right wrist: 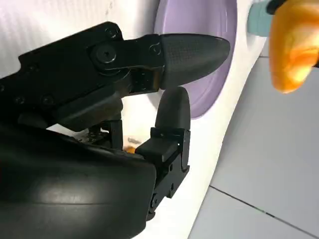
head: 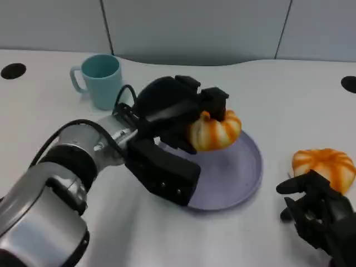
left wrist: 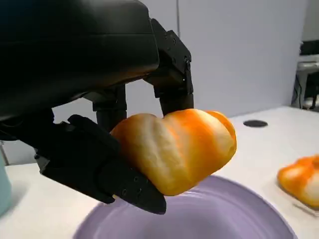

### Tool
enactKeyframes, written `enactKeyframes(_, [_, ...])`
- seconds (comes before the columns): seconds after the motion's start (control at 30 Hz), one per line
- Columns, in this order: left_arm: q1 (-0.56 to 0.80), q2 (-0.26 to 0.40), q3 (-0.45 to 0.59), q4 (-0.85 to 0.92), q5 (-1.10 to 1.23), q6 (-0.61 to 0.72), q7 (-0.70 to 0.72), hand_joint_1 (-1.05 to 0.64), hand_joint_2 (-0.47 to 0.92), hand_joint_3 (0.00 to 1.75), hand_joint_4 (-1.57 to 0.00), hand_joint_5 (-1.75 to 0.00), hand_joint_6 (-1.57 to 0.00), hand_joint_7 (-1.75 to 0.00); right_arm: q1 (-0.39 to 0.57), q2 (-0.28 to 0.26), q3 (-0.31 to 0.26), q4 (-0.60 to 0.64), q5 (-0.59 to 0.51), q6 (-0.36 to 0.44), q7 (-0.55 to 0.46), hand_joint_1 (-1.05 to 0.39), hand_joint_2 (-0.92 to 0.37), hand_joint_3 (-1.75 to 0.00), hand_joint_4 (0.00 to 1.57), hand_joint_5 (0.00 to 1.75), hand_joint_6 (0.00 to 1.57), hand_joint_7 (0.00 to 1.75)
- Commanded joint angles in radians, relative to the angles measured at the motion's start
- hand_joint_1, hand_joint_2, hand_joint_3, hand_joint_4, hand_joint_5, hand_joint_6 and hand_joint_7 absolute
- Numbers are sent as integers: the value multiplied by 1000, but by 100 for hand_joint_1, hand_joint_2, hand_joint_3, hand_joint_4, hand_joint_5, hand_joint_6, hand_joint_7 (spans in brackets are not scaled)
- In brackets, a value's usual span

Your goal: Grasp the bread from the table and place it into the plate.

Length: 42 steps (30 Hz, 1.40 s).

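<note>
Left hand (head: pixel 183 119) is what I watch first: its black fingers (left wrist: pixel 172 74) are wrapped around the bread (head: pixel 215 131), an orange bun with pale stripes, gripped from above and below. On the left wrist feed the bread (left wrist: pixel 177 149) hangs above the lavender plate (left wrist: pixel 214 219) with a gap under it, so it is held in the air and not yet set down. From the head camera it sits over the plate's (head: pixel 236 178) far edge. My right hand (head: pixel 317 214) rests low at the near right of the table (head: pixel 183 239) with nothing in it, fingers curled loosely and apart (the right wrist feed shows its fingers (right wrist: pixel 192 50) spread, with the plate (right wrist: pixel 199 64) beyond them). A second orange bun (head: pixel 325 166) lies on the table just beyond that hand, well clear of the plate. Farther back, to the plate's left, a teal mug (head: pixel 100 78) stands upright with its handle turned away from the plate.
</note>
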Motion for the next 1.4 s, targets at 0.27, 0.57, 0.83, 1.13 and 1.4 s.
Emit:
enactKeyframes(0.27, [8,-34,-58,65,26,52,-107,-23,82,20,-65,-174,-47,-169,20,8,2,-23,7,-27,-7,-20,-92,-43,51,157,46,138])
enactKeyframes(0.57, [-29,-38,-120,50,73,112,-215,-73,91,6,-5,-52,-32,-8,34,22,-1,-54,17,2,0,-21,-92,-44,49,156,45,138])
enactKeyframes(0.83, [-35,-38,-132,46,78,123,-234,-84,92,9,0,-17,-16,-3,30,21,-2,-49,9,-2,-6,-22,-92,-43,49,157,45,139])
enactKeyframes(1.13, [-68,53,30,5,-90,46,-365,-102,92,14,0,0,0,0,42,17,-2,-72,16,19,6,-22,-92,-44,47,155,43,138])
enactKeyframes(1.4, [33,182,335,-67,-482,-87,-708,-99,92,18,0,0,-1,0,26,3,-10,-38,12,-8,9,-21,-92,-44,50,152,43,138])
